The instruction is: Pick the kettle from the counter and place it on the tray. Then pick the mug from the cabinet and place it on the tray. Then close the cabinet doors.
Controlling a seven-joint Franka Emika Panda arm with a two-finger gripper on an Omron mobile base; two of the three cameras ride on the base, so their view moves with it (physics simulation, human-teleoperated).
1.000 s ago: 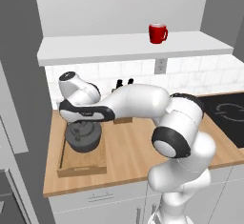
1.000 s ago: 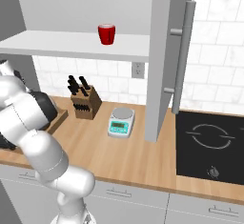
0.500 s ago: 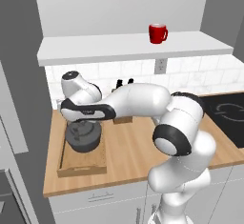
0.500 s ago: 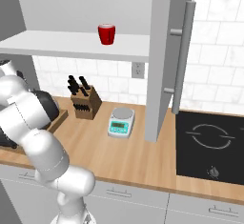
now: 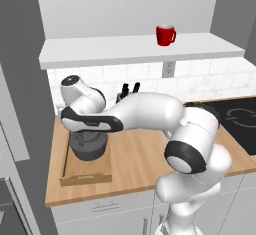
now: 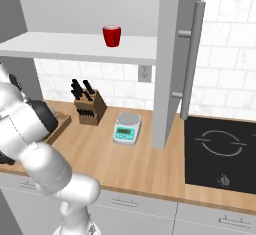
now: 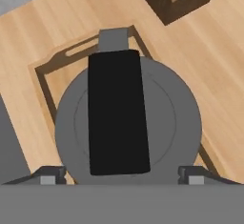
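White square wall tiles (image 6: 235, 64) with a pale socket plate (image 6: 145, 73) back the room. A black glass hob (image 6: 222, 151) lies at right, pale grey drawer fronts (image 6: 150, 214) below.

Base views flank counter (image 5: 145, 159); hand view looks down

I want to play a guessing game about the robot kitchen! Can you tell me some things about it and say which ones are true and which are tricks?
1. The kettle sits on the tray. True.
2. The mug is on the tray too. False: it stands up on the cabinet shelf.
3. The gripper squeezes the kettle's handle. False: its fingers stand wide apart, one on each side.
4. A knife block stands on the counter. True.
5. The cabinet doors are closed. False: they stand open.
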